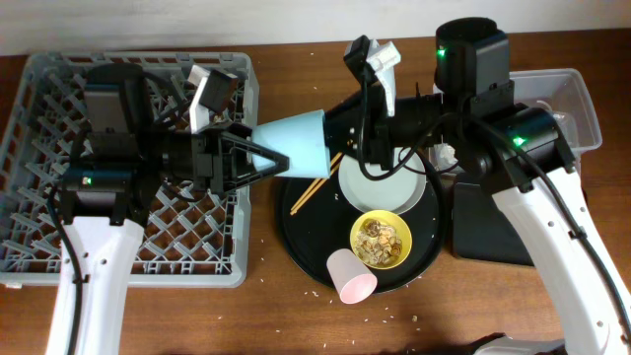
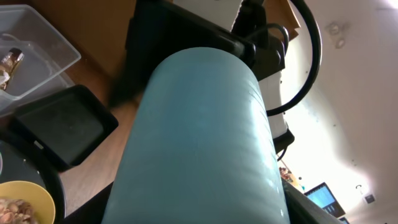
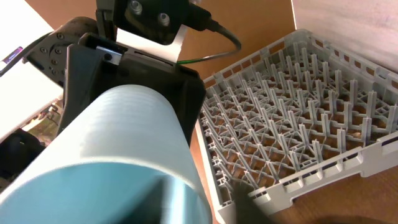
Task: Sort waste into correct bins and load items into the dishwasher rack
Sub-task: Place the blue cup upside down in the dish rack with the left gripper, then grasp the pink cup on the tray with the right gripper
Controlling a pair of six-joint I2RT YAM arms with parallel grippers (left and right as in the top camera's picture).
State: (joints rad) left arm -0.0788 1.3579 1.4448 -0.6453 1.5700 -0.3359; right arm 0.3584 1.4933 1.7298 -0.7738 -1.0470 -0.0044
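Note:
The blue cup (image 1: 296, 143) hangs on its side in the air between my two grippers, over the gap between the grey dishwasher rack (image 1: 39, 99) and the round tray. My left gripper (image 1: 264, 155) is shut on its narrow end, and the cup fills the left wrist view (image 2: 199, 137). My right gripper (image 1: 340, 128) is opening at its wide rim; the right wrist view looks into the open mouth (image 3: 118, 143). The grey-white plate (image 1: 394, 192), the yellow bowl (image 1: 381, 240) with tan food bits, the pink cup (image 1: 351, 277) on its side and the chopsticks (image 1: 317, 185) lie on the round tray.
The large round black tray (image 1: 296, 227) sits right of the rack. The clear tub (image 1: 582, 108) is at the far right, with a gold-brown wrapper (image 2: 11, 62) inside. The shallow black rectangular tray (image 1: 493, 237) lies in front of it. Crumbs dot the wooden table.

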